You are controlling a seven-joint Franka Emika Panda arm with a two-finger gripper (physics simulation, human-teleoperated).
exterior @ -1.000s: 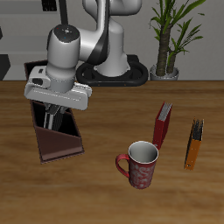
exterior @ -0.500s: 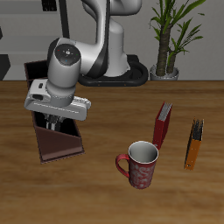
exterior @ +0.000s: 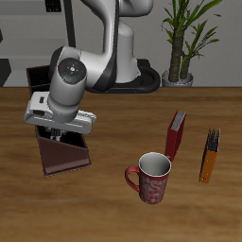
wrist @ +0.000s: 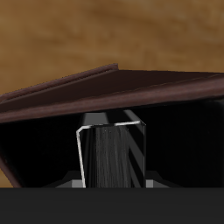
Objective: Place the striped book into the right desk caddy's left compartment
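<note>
Jaws clamped on the striped book (wrist: 111, 157): in the wrist view we see its grey and black striped cover standing upright right in front of the camera, held between the two fingers, whose tips show only as dark stubs at either side of the book's lower edge. We see the book down inside the black interior of the right desk caddy (exterior: 63, 157), with the caddy's dark brown wall (wrist: 131, 87) running slantwise just beyond it and the wood of the desk (wrist: 105, 35) past that. Which compartment the book sits in we cannot tell from these views.

From the exterior view, the gripper (exterior: 57, 133) hangs over the caddy's upper opening, nearly hidden under the arm's grey wrist housing; the book itself does not show there. The caddy lies on the desk (exterior: 113, 208) with its sloping brown end nearer the front edge.

Well apart from the caddy, a red patterned mug (exterior: 149, 178) stands nearer the front edge. Just behind it a red book (exterior: 176, 134) stands upright, and an orange book (exterior: 209, 155) stands beside that, farther from the caddy. A potted plant (exterior: 180, 38) stands at the back.
</note>
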